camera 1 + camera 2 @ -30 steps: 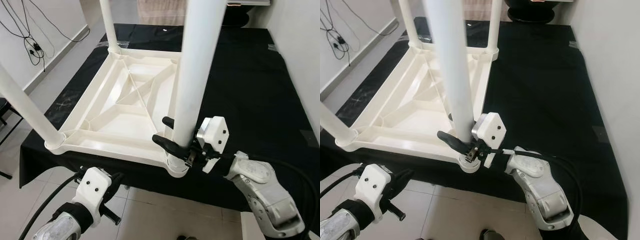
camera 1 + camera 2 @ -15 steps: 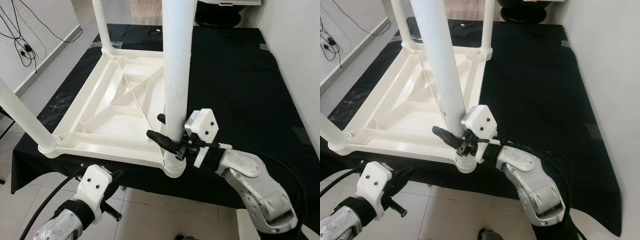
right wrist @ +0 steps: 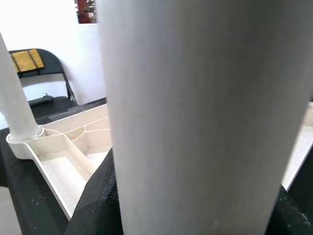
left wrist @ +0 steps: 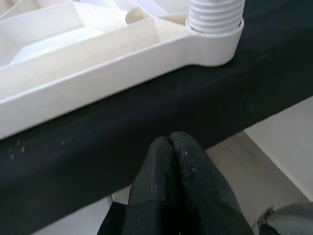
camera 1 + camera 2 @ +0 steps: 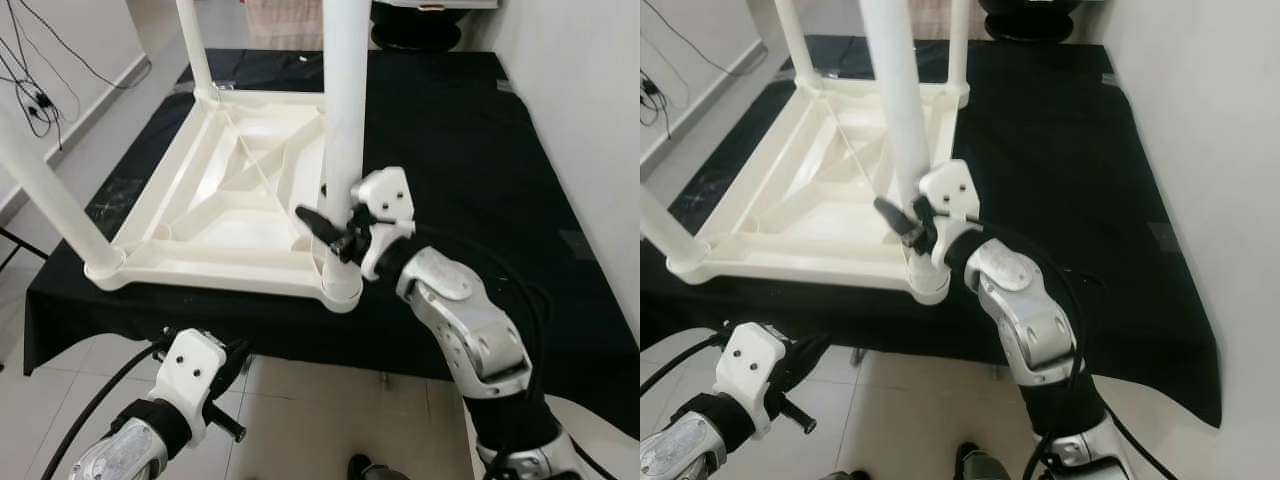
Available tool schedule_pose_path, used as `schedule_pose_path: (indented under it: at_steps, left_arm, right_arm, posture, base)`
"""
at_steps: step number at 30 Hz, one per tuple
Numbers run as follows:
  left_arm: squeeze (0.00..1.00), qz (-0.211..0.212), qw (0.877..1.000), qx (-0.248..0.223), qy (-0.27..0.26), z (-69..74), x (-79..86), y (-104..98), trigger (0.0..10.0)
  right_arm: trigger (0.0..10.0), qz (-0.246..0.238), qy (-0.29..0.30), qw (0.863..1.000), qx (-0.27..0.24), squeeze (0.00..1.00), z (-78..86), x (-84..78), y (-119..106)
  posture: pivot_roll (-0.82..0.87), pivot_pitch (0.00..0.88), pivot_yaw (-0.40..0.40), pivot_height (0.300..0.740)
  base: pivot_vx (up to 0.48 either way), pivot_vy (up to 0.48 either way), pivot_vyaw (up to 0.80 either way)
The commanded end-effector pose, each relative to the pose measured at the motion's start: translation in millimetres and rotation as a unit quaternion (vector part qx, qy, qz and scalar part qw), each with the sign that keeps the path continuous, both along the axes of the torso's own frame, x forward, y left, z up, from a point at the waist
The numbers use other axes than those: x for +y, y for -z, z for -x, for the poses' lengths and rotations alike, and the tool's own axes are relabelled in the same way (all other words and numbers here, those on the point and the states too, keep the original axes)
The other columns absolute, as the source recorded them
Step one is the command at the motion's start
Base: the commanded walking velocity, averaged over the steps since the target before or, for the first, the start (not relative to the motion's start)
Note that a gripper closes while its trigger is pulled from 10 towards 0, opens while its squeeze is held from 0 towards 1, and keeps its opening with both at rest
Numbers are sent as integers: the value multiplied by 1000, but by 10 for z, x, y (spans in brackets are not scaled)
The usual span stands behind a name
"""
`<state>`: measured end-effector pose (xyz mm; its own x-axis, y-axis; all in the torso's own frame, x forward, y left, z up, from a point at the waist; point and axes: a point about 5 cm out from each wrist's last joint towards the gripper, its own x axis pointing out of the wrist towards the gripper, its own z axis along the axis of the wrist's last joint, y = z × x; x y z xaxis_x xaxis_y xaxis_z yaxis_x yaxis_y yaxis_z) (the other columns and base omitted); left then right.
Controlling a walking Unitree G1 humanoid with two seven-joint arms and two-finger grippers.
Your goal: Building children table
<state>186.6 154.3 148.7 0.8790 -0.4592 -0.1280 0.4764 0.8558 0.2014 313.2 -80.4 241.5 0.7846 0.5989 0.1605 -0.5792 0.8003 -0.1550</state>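
Left eye view gives us the left hand low at the near left, below the surface edge, its fingers pressed together on nothing. Farther in, the white tabletop lies upside down on the black-draped surface, ribs facing up, with legs standing in its corner sockets. At its near right corner our right hand has its fingers clamped around the near right leg, just above the socket where that leg stands upright.
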Motion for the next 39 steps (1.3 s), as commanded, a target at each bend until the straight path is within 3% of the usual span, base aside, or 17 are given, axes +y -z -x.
schedule_pose_path:
  at_steps: [1,10,13,18,20,33,34,37,39]
  left_arm:
    - [0,-3,1000,9,-5,21,6,40,10000]
    - [0,-3,1000,10,-6,30,-1,43,10000]
    - [0,-3,1000,9,-6,24,-4,44,10000]
    - [0,-3,1000,7,-6,17,-4,42,10000]
    - [0,-4,1000,4,-7,7,-1,38,10000]
    - [0,1,1000,-24,-16,-112,43,-113,10000]
    - [0,0,999,-45,-20,-192,76,-212,10000]
    - [0,0,998,-56,-22,-236,94,-265,10000]
    - [0,2,997,-75,-27,-313,118,-362,10000]
  right_arm:
    - [10000,-17,1,999,38,0,-47,41,85]
    - [10000,-51,-23,997,48,0,-48,200,47]
    - [10000,-31,-73,996,44,0,5,242,97]
    - [10000,-8,-113,993,42,0,47,192,153]
    - [10000,-10,-135,990,34,0,66,60,167]
    - [10000,-12,-128,990,52,0,178,23,325]
    - [10000,3,-111,992,60,0,205,41,378]
    - [10000,10,-96,993,67,0,212,49,406]
    - [10000,44,-74,994,61,0,234,65,454]
  posture:
    - [46,218,-19,740]
    - [49,221,-22,740]
    - [50,219,-25,740]
    - [49,217,-26,740]
    - [49,214,-31,740]
    - [51,212,-24,740]
    - [49,211,-24,740]
    - [48,210,-26,740]
    - [45,208,-28,740]
  base:
    - [0,0,0]
    - [0,0,0]
    - [0,0,0]
    - [0,0,0]
    - [0,0,0]
    - [0,0,0]
    - [0,0,0]
    - [0,0,0]
    - [0,0,0]
